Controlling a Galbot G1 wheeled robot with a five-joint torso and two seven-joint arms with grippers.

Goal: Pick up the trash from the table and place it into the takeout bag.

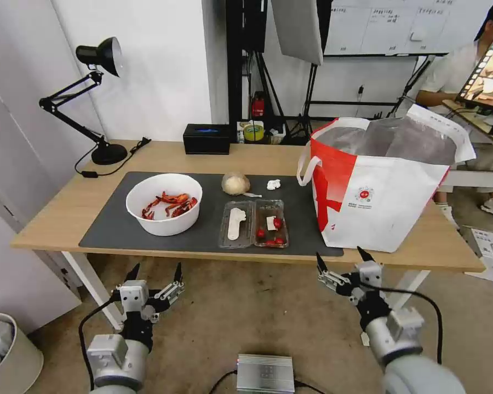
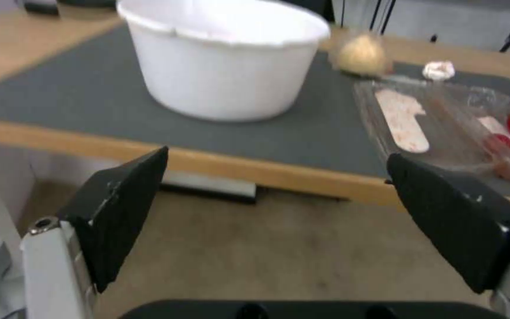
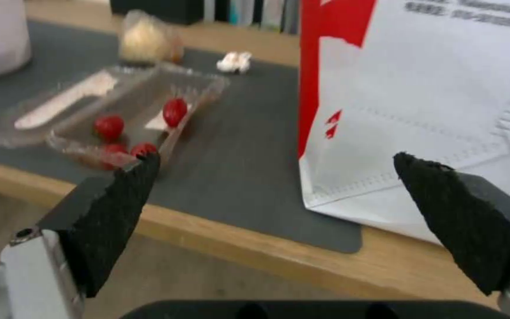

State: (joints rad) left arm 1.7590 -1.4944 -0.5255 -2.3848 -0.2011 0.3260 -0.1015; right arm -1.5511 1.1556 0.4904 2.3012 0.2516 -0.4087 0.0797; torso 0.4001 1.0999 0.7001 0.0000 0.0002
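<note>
Both of my pincers hang in front of the front edge of the tabletop [image 1: 66, 219], over the floor, each with its fingers spread wide and nothing between them. My left pincer [image 1: 154, 272] sits at the lower left of the head view, in front of the white bowl [image 1: 164, 203]; my right pincer [image 1: 342, 258] sits at the lower right, in front of the near corner of the bag [image 1: 383, 186].

On the dark mat [image 1: 109, 219], the bowl stands at centre left with red crayfish shells [image 1: 170, 204] inside. Just to its right lies the clear tray [image 1: 253, 223], opened flat, with small red fruits [image 1: 271, 232] in its right half. Behind the tray, toward the top of the mat, sits the tan ball [image 1: 235, 183], and a little to its right the small tissue wad [image 1: 273, 184].

The red-and-white bag stands upright at the right of the frame with its mouth open and silver lining showing, its near left corner resting on the mat's right edge.

A black box [image 1: 209, 138] sits at the back edge of the tabletop, upper centre.
</note>
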